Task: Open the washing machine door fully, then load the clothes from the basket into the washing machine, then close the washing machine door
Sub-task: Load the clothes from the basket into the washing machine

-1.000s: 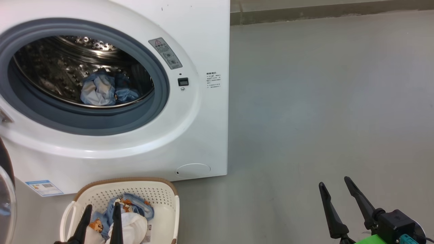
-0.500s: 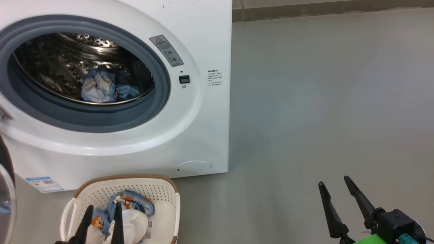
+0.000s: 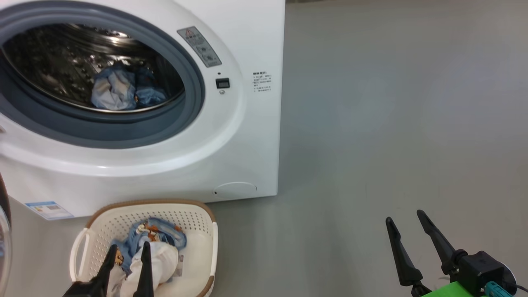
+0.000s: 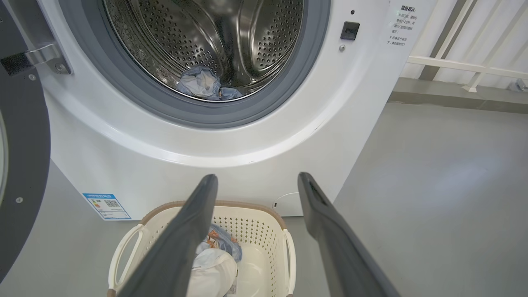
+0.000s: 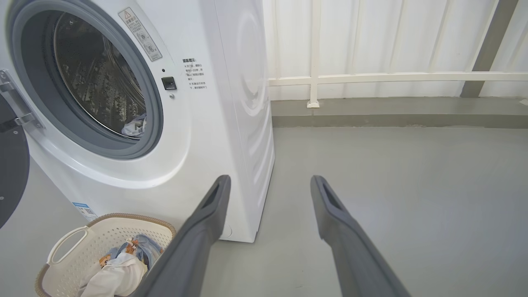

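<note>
The washing machine (image 3: 247, 136) stands with its door (image 4: 20, 165) swung open to the left. A bundle of blue fabric (image 3: 119, 88) lies in the steel drum (image 4: 247, 37). On the floor in front is the basket (image 3: 152, 203), holding the clothes (image 3: 159, 247): blue printed fabric and a white garment. My left gripper (image 3: 128, 252) hangs open over the basket, its fingers above the clothes with nothing between them; the left wrist view has the gripper (image 4: 256, 177) over the basket (image 4: 247, 206). My right gripper (image 3: 405, 218) is open over bare floor to the right.
Grey floor (image 3: 392, 123) stretches to the right of the machine. A white railing and panelled wall (image 5: 371, 78) run behind a low kerb at the back. A round flap (image 3: 235, 189) and a blue sticker (image 3: 48, 209) mark the machine's lower front.
The whole head picture has shifted: machine and basket now sit higher, so the camera has tipped down. Both grippers stay open and in about the same place.
</note>
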Available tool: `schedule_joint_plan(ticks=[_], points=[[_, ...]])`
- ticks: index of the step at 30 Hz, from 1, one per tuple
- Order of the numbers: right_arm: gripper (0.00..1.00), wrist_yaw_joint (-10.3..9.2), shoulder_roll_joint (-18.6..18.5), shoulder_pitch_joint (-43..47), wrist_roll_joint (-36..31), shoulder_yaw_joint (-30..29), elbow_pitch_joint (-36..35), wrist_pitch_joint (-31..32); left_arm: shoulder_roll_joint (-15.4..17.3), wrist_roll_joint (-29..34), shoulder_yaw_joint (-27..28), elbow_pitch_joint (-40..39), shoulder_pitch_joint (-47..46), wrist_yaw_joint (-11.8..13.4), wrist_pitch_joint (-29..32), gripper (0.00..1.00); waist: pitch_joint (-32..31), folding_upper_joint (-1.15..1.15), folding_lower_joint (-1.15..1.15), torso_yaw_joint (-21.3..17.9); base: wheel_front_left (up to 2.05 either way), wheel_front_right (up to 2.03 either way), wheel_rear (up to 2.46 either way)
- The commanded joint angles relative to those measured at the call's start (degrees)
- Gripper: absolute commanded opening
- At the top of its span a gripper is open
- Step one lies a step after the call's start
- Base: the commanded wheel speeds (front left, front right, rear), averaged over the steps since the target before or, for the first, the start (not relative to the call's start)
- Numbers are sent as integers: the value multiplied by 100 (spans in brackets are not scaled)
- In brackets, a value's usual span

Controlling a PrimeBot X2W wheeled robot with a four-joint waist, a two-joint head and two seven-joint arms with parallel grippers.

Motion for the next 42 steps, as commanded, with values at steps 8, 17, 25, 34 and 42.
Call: schedule_joint_plan(ticks=[8,17,25,34,42], points=[[100,35,-103,-423,50,199,-166,-130,-134,-212,108,985,-847,-389,-14,100,641,0,0,-30,0,0,0],[100,35,-204,-857,119,310,-199,-235,-426,-286,-68,2488,-1872,-848,12,100,1493,0,0,-92,0,0,0],[100,35,-272,-1299,190,370,-184,-333,-554,-266,-142,3883,-2806,-1136,5,100,2289,0,0,-199,0,0,0],[100,35,-266,-1742,260,512,-139,-402,-421,-63,-298,5119,-3867,-1259,199,100,3101,0,0,-353,0,0,0],[100,35,-193,-2271,387,737,-137,-428,-104,-28,-308,6090,-4611,-1285,447,100,3799,0,0,-774,0,0,0]])
